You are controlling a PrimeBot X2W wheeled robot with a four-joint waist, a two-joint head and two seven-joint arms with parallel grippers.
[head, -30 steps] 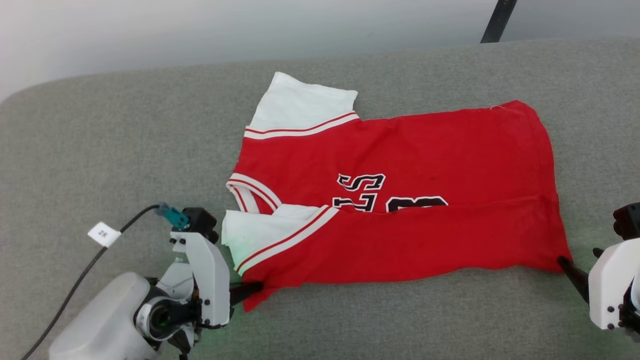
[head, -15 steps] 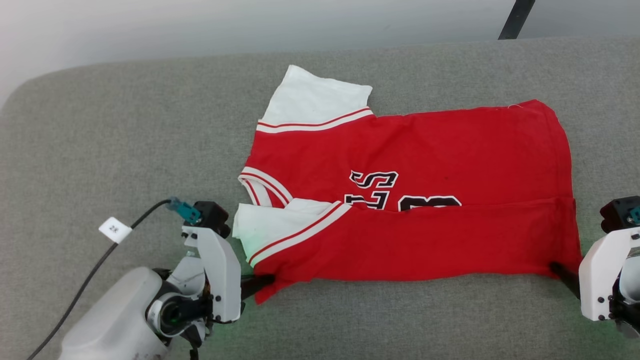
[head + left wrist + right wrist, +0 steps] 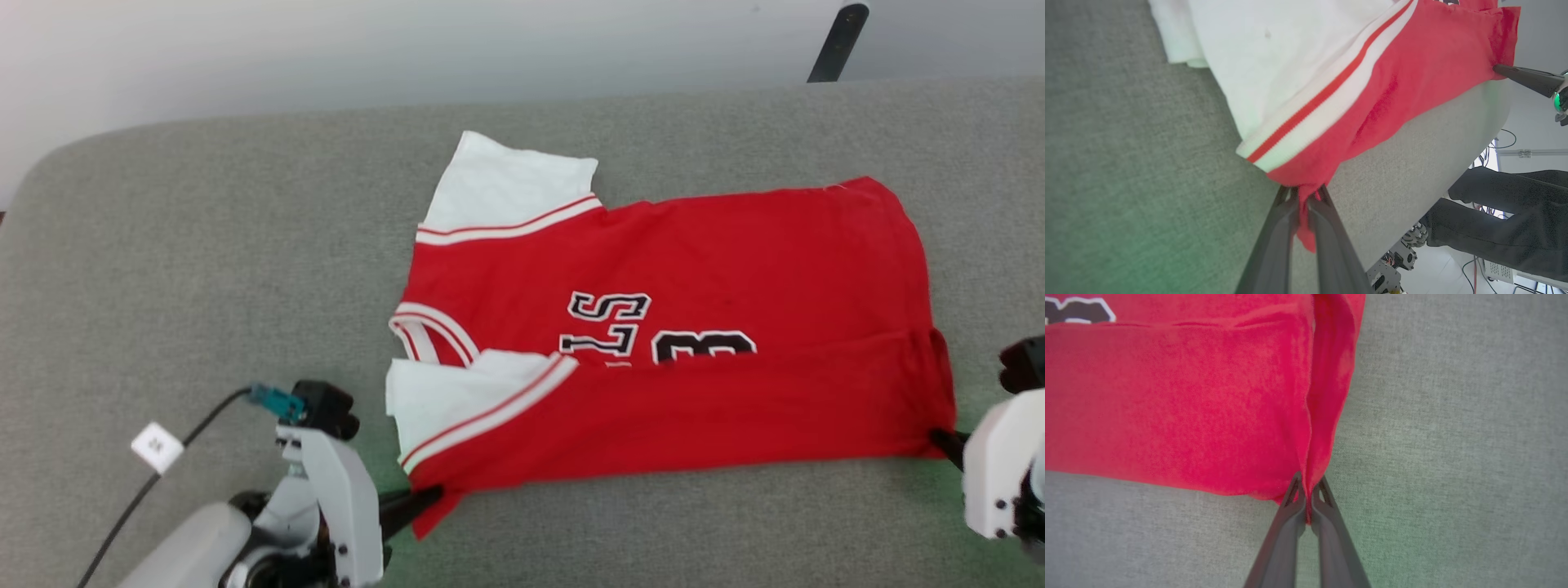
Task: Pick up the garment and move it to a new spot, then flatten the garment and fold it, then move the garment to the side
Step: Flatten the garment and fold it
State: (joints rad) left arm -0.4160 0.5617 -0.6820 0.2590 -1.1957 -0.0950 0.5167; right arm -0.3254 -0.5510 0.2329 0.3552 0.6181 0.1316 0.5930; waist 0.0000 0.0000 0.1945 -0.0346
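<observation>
**A:** Where is the garment placed?

**B:** The garment (image 3: 669,327) is laid flat on the grey surface (image 3: 204,245), from the middle of the head view out toward 3 o'clock. Its collar is turned to 9 o'clock and its hem to 3 o'clock. One white sleeve is spread at the garment's 11 o'clock, and the other is tucked in at its 8 o'clock. The 6 o'clock edge is folded up over the body, so the lower part of the black-and-white lettering is covered.

**A:** How are the jaws on the left held?

**B:** The left gripper (image 3: 433,492) is seen at 7 o'clock in the head view. Its jaws are closed on the garment's red corner, just under the striped sleeve trim. In the left wrist view the garment (image 3: 1331,81) is pinched by the left gripper (image 3: 1303,195), and a red tip of cloth is left hanging between the jaws.

**A:** And on the right?

**B:** The right gripper (image 3: 939,435) is seen at 4 o'clock. Its jaws are closed on the hem corner. In the right wrist view a doubled fold of the garment (image 3: 1167,396) is drawn into the right gripper (image 3: 1308,486).

**A:** Is anything else noted?

**B:** A tagged black cable (image 3: 155,445) is seen at 8 o'clock beside the left arm. A dark bar (image 3: 837,41) is seen at 1 o'clock, beyond the surface's far edge.
</observation>
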